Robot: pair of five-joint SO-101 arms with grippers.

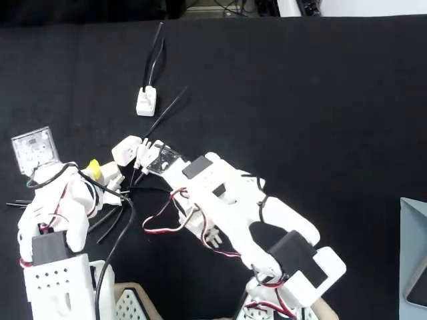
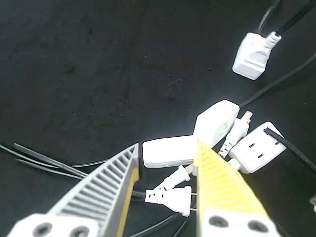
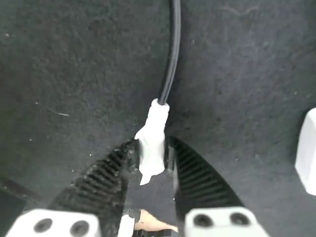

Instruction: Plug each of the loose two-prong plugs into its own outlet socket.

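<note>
Closest in, my left gripper [image 2: 168,148] stood only part open with a socket in it, its grey and yellow fingers either side of that socket, and a loose plug [image 2: 170,195] lying flat on the counter [image 2: 74,74] below. The socket between the fingertips showed a blank side [image 2: 165,150], and near that lay a slotted socket [image 2: 256,148] face up, the likeliest home for a plug. My right gripper [image 3: 152,143] was clamped shut on a second plug [image 3: 152,153], gripped by its body so the cord [image 3: 170,49] trailed free away from my wrist; where its prongs pointed I couldn't tell. A far socket [image 2: 251,57] sat well apart, a plug already in it. Crowding was the trouble: sockets, cords and both my grippers bunched together, so either arm could nudge the other's work.
</note>
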